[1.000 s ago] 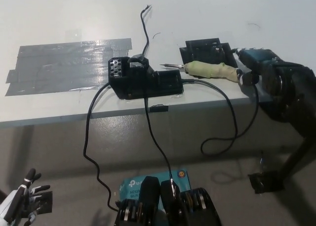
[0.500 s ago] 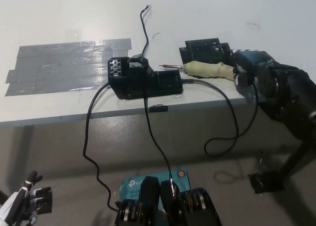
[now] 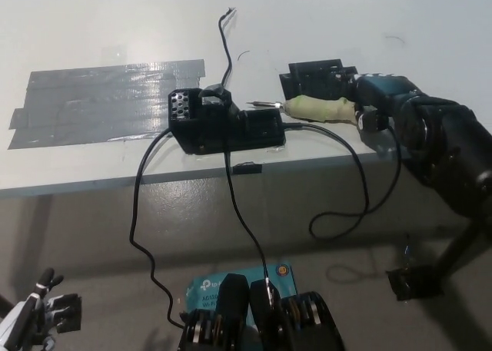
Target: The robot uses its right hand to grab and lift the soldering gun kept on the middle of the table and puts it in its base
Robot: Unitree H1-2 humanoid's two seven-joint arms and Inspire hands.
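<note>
Our right hand reaches in low from right; fingers open at soldering gun rear end, tip pointing left.

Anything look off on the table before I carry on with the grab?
Two oddities: the soldering gun handle is wrapped in yellowish tape, and a wide patch of grey tape is stuck flat on the table at left. Nothing looks spilled or broken. The right robot hand is at the handle's end.
</note>
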